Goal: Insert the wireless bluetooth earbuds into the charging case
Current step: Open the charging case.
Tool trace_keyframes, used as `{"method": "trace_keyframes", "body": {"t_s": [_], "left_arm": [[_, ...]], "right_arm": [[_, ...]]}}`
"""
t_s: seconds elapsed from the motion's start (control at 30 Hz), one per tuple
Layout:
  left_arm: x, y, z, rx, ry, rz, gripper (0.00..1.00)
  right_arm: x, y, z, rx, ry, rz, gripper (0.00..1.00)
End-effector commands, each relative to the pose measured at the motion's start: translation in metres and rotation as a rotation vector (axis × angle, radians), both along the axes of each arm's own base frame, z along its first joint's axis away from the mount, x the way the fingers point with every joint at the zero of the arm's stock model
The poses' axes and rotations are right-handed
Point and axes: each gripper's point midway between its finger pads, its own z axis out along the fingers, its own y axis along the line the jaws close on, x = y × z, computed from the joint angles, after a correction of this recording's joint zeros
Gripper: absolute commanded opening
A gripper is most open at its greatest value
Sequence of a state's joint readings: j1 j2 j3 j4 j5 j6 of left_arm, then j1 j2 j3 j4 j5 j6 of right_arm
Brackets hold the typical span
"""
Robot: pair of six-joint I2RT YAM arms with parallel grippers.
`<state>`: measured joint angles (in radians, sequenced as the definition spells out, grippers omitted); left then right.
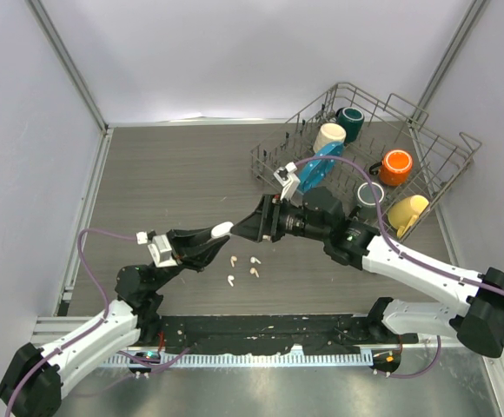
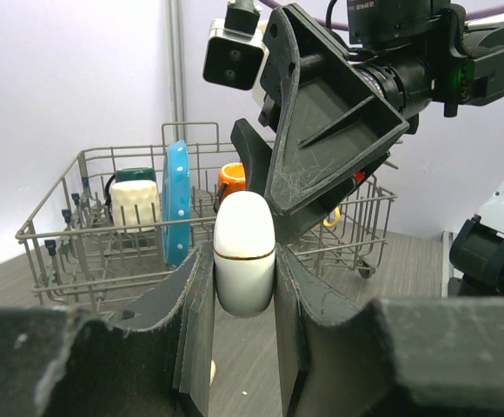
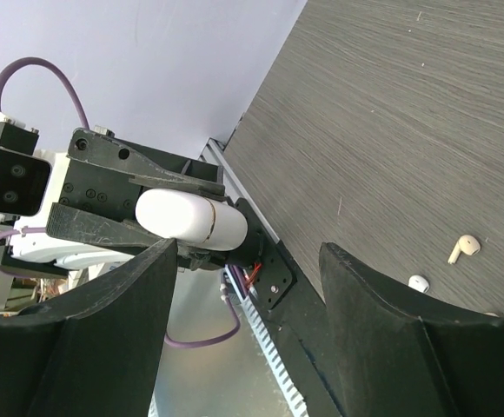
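My left gripper [image 1: 220,231] is shut on the white oval charging case [image 1: 222,229] and holds it above the table. In the left wrist view the case [image 2: 244,252] stands between the fingers [image 2: 193,304], its lid seam closed. My right gripper [image 1: 250,224] is open and empty, its jaws facing the case's free end. In the right wrist view the case [image 3: 191,217] lies just beyond the open right gripper [image 3: 248,252]. Several earbuds lie on the table below: two white [image 1: 233,259] [image 1: 230,280] and two peach-beige [image 1: 255,260] [image 1: 254,272]. Three show in the right wrist view [image 3: 463,248].
A wire dish rack [image 1: 443,169] stands at the back right with a cream mug [image 1: 328,136], a dark green mug [image 1: 350,122], an orange mug [image 1: 396,167], a yellow mug [image 1: 407,213] and a blue plate [image 1: 315,169]. White walls enclose the table.
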<state>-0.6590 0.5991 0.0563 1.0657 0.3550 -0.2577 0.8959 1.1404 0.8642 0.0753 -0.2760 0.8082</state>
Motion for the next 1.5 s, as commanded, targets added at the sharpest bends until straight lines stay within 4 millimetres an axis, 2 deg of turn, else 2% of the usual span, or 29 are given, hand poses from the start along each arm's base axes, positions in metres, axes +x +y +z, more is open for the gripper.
{"method": "trace_keyframes", "body": {"t_s": [0.0,0.2,0.37,0.73,0.93,1.03,1.13,1.23,1.33,1.47], "left_arm": [[-0.007,0.005,0.020,-0.051,-0.065,-0.004,0.00],[-0.012,0.002,0.020,-0.041,-0.072,-0.034,0.00],[-0.016,0.001,0.019,-0.032,-0.079,-0.049,0.00],[-0.016,0.004,0.016,-0.028,-0.072,-0.037,0.00],[-0.011,0.007,0.015,-0.028,-0.069,0.000,0.00],[-0.008,0.010,0.015,-0.031,-0.066,0.024,0.00],[-0.007,0.012,0.015,-0.035,-0.067,0.037,0.00],[-0.006,0.012,0.015,-0.032,-0.068,0.044,0.00],[-0.006,0.011,0.015,-0.024,-0.072,0.039,0.00],[-0.007,0.009,0.015,-0.017,-0.074,0.025,0.00]], "right_arm": [[0.003,0.010,0.025,0.061,-0.034,0.012,0.71],[0.006,0.014,0.026,0.074,-0.034,0.008,0.71],[0.010,0.017,0.035,0.085,-0.054,0.006,0.71],[0.012,0.024,0.041,0.101,-0.057,0.027,0.72],[0.004,0.022,0.051,0.141,-0.046,0.054,0.84],[-0.002,0.019,0.058,0.171,-0.041,0.064,0.87],[-0.008,0.016,0.059,0.189,-0.022,0.079,0.88],[-0.013,0.015,0.051,0.194,0.017,0.093,0.88],[-0.013,0.017,0.040,0.184,0.042,0.097,0.88],[-0.011,0.023,0.037,0.192,0.059,0.105,0.88]]}}
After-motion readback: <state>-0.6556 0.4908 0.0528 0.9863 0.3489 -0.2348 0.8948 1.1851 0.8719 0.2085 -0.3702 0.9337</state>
